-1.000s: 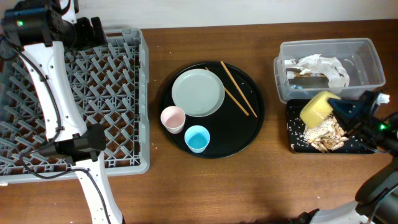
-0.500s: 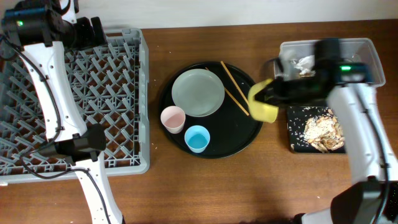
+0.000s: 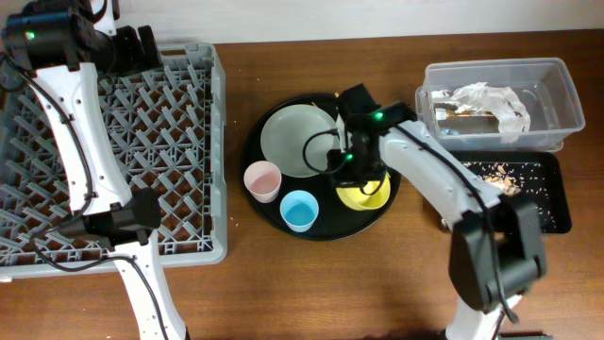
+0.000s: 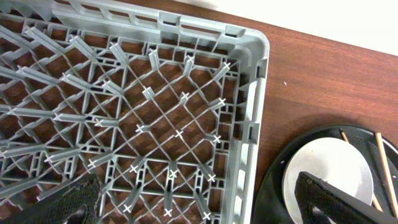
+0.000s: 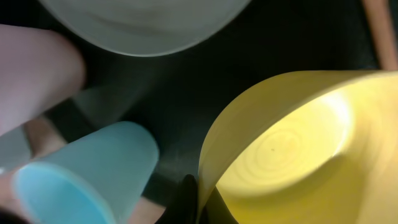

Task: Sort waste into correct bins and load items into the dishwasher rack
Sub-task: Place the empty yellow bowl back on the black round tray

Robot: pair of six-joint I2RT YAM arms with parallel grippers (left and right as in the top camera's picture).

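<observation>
Being pinched by its rim between the two fingers of the right claw (image 5: 199, 202), the yellow bowl (image 3: 364, 195) is being held mouth-up over the round black tray (image 3: 326, 232). Whether its base is touching that tray cannot be told. In the right wrist view the bowl is filling one side of the claw. The light blue cup (image 5: 87, 177) is being seen close on the other side, with the pink cup (image 5: 31, 68) beyond it and the grey-green plate (image 5: 143, 25) ahead of the claw.

Well apart from this claw, on the side away from the cups, white napkins (image 3: 486, 99) are being held in the clear tub (image 3: 566, 94). Beige scraps (image 3: 495, 175) are being carried in the black rectangular tray (image 3: 557, 203) just beside it.

Far past the cups, the grey rack (image 3: 179, 142) is resting on the bench (image 3: 283, 283). The left claw (image 4: 193, 186) is being held spread wide above one corner of the rack. Beyond one of its fingers, the plate and two chopsticks (image 4: 385, 171) are being seen on the round tray.
</observation>
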